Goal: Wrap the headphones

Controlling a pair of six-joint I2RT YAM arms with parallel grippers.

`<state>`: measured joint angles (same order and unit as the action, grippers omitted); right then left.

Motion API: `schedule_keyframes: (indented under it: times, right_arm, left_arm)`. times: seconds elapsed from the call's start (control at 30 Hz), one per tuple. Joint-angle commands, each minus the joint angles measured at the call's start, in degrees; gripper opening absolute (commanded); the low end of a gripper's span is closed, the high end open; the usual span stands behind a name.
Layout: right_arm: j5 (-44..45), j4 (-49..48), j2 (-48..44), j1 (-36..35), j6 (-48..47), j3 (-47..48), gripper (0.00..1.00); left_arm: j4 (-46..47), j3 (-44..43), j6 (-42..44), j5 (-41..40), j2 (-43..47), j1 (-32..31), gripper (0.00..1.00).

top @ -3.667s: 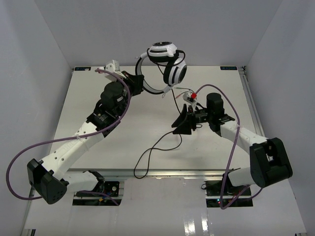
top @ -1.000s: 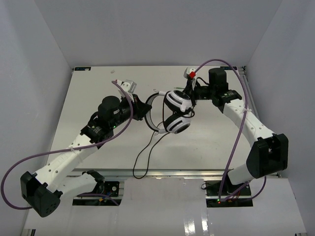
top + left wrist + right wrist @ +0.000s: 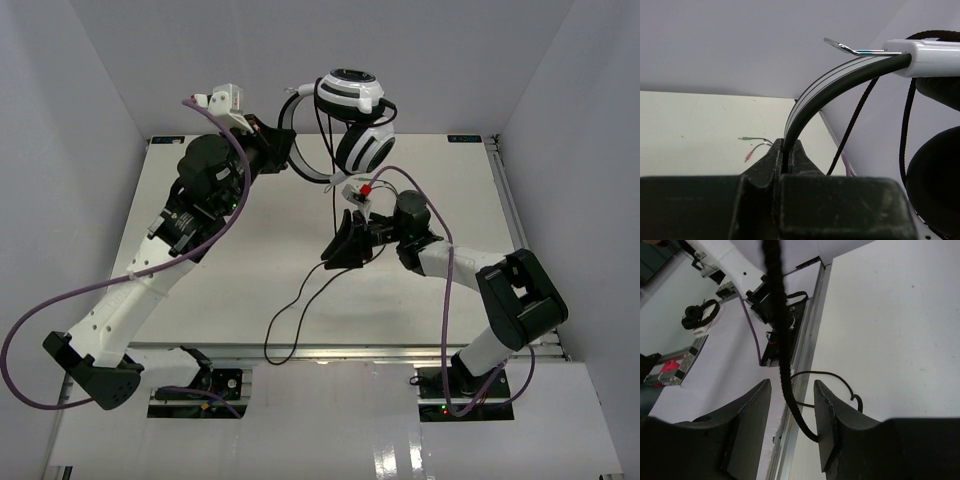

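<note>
The headphones [image 3: 356, 118] hang in the air over the far middle of the table, white-and-black earcups stacked. My left gripper [image 3: 281, 152] is shut on their black headband [image 3: 812, 97], which rises from between the fingers [image 3: 785, 146]. The thin black cable [image 3: 331, 170] drops from the earcups, passes between the spread fingers of my open right gripper [image 3: 338, 250], and trails in loops over the table [image 3: 283, 325]. In the right wrist view the cable [image 3: 783, 355] runs between the jaws [image 3: 792, 390], resting against the right finger. Green and red plugs [image 3: 752, 146] lie on the table.
The table's metal front rail [image 3: 807, 347] runs below my right gripper. Purple robot cables [image 3: 60, 300] loop beside the left arm. White walls close in the left, back and right. A second pair of headphones [image 3: 698, 314] lies off the table.
</note>
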<state>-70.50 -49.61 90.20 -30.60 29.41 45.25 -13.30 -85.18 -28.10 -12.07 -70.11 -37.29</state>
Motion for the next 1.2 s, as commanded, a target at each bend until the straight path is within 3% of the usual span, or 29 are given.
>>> schedule_keyframes:
  times: [0.0, 0.2, 0.33, 0.43, 0.57, 0.6, 0.77, 0.83, 1.03, 1.17]
  right_arm:
    - [-2.45, -15.94, -2.31, -2.79, 5.87, -2.00, 0.46]
    - [-3.66, -20.81, -5.16, -5.22, 6.99, -5.13, 0.42]
    - [-4.31, -19.46, -8.67, -5.79, 3.67, -7.59, 0.30]
    - [-4.52, -9.22, -13.26, -5.79, -3.08, -8.38, 0.09]
    - [-2.18, 18.93, -18.22, -5.79, -22.90, -4.13, 0.08]
    - [0.87, 33.05, -19.79, -5.88, -34.31, -2.55, 0.08]
    - [15.25, 59.79, -21.79, -5.87, -52.97, 8.86, 0.08]
    - [24.98, 68.68, -21.78, -6.44, -59.57, 13.88, 0.08]
    - [52.33, 79.86, -20.85, -9.22, -73.65, 28.60, 0.08]
    - [61.44, 79.12, -18.80, -9.45, -79.20, 32.51, 0.08]
  left_arm:
    - [4.11, -7.88, 0.61, -6.54, -1.51, -0.07, 0.00]
    - [2.81, -13.27, 3.10, -11.38, -7.45, 1.92, 0.00]
    - [2.13, -12.81, 1.48, -11.96, -9.13, 7.29, 0.00]
    - [1.40, -10.03, -1.51, -9.48, -9.74, 12.92, 0.00]
    - [1.70, -4.91, -0.91, -9.56, -9.08, 18.12, 0.00]
    - [1.97, -2.64, -0.30, -10.25, -8.56, 18.56, 0.00]
    - [3.78, 3.46, 5.60, -13.33, -8.86, 19.96, 0.00]
    - [4.20, 6.30, 7.75, -13.99, -9.73, 19.97, 0.00]
    - [2.57, 15.26, 10.95, -8.37, -11.89, 19.88, 0.00]
    - [1.16, 21.57, 11.88, -2.58, -11.42, 17.96, 0.00]
